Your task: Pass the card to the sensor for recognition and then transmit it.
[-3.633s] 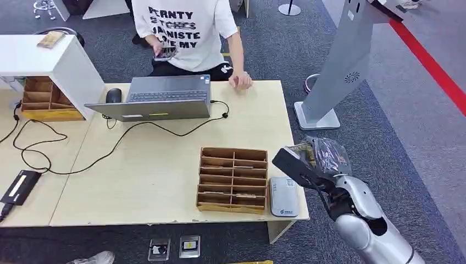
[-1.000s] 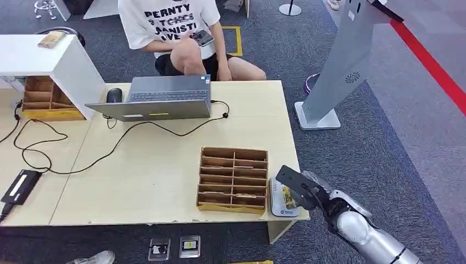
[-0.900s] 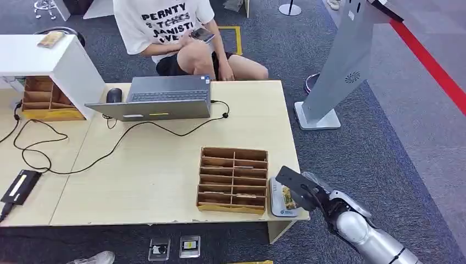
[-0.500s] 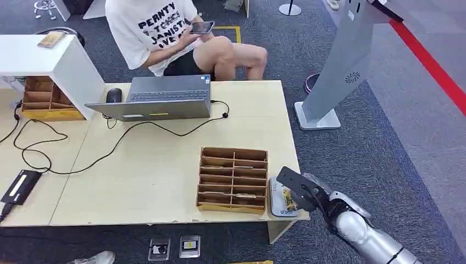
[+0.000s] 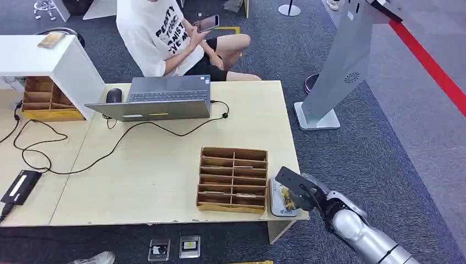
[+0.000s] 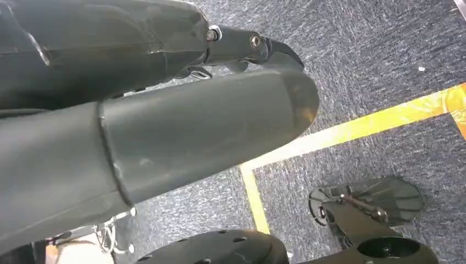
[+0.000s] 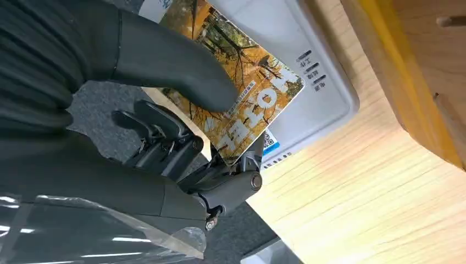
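Gripping card (image 7: 236,99): right hand (image 7: 181,126) | lowered from mid-air onto sensor (image 7: 308,71); left hand (image 6: 165,126): grip unclear

head view high above table (image 5: 165,165), right wrist close over sensor (image 7: 308,66)

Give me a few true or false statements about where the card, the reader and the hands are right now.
1. The right hand holds the card. True.
2. The card is over the white reader. True.
3. The reader sits beside the laptop. False: it lies at the table's near right corner, next to the wooden tray; the laptop is at the far side.
4. The person is reaching for the card. False: the person looks at a phone, away from the card.
5. The left hand rests on the table. False: it hangs over carpet with a yellow line.
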